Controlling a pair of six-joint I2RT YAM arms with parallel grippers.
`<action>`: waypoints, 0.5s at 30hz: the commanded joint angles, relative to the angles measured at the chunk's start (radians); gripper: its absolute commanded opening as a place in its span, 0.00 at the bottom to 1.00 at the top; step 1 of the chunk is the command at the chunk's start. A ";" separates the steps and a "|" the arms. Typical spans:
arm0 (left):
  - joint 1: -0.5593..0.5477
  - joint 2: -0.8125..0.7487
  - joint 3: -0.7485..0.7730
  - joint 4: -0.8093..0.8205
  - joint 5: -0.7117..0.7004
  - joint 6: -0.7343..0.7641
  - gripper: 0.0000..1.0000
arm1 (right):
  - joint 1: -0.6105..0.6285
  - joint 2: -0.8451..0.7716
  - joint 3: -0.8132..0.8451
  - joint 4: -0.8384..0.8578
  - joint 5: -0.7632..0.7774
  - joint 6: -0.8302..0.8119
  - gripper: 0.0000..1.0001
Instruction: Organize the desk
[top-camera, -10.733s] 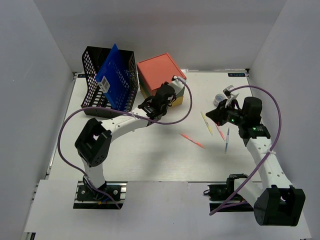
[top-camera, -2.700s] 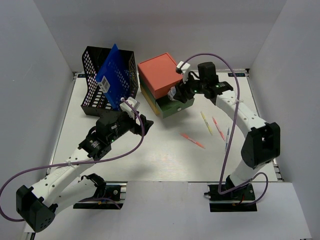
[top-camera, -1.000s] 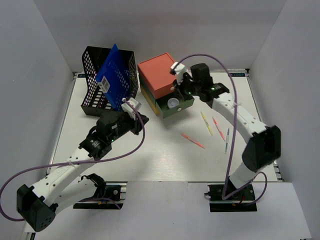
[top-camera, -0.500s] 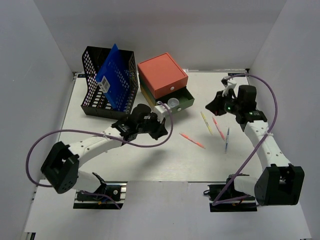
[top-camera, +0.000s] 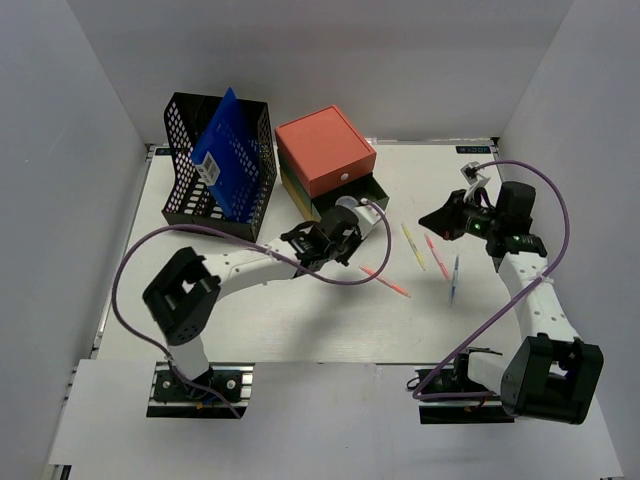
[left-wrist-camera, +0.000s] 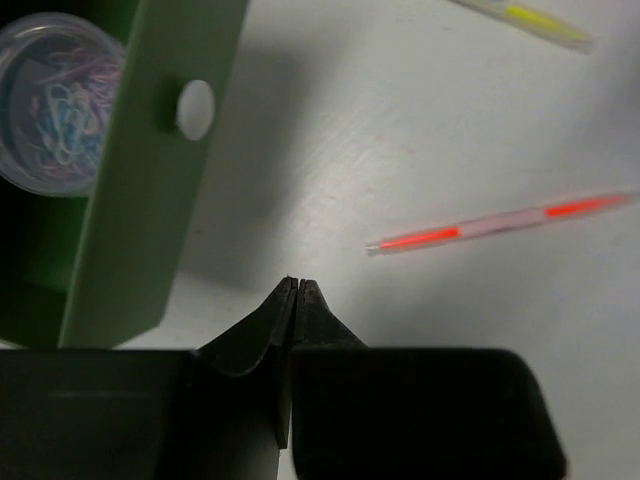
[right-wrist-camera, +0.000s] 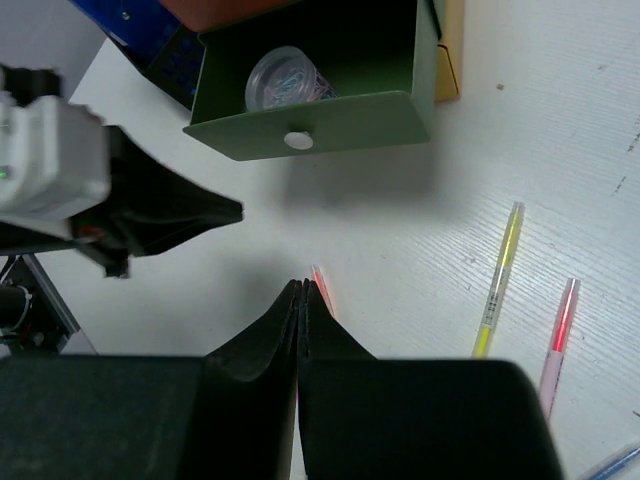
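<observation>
The desk (top-camera: 300, 325) is a white tabletop. On it stands the coral-topped drawer box (top-camera: 325, 150); its green drawer (right-wrist-camera: 320, 125) is pulled out and holds a clear cup of paper clips (right-wrist-camera: 285, 78). My left gripper (top-camera: 348, 243) is shut and empty, just in front of the drawer's green front (left-wrist-camera: 150, 170). In its wrist view the tips (left-wrist-camera: 297, 282) hover over bare desk, with an orange pen (left-wrist-camera: 500, 222) to the right. My right gripper (top-camera: 427, 221) is shut and empty, raised above the pens; its tips (right-wrist-camera: 305, 285) point at the orange pen (right-wrist-camera: 320, 278).
A yellow pen (top-camera: 413, 246), a pink pen (top-camera: 437, 257) and a blue pen (top-camera: 454, 278) lie right of centre, and the orange pen (top-camera: 385, 281) lies nearer the middle. A black mesh file holder (top-camera: 190, 165) with a blue folder (top-camera: 230, 150) stands at the back left.
My left gripper has moved right, up to the front of the open green drawer. My right gripper has drawn back a little to the right. The cup stays in the drawer.
</observation>
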 joint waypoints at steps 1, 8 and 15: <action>0.001 0.040 0.081 -0.032 -0.180 0.084 0.15 | -0.018 -0.022 -0.006 0.035 -0.065 -0.009 0.00; 0.012 0.106 0.111 0.029 -0.303 0.130 0.17 | -0.037 -0.005 -0.008 0.025 -0.098 -0.020 0.00; 0.032 0.170 0.168 0.048 -0.369 0.179 0.18 | -0.041 0.011 -0.006 0.016 -0.091 -0.040 0.00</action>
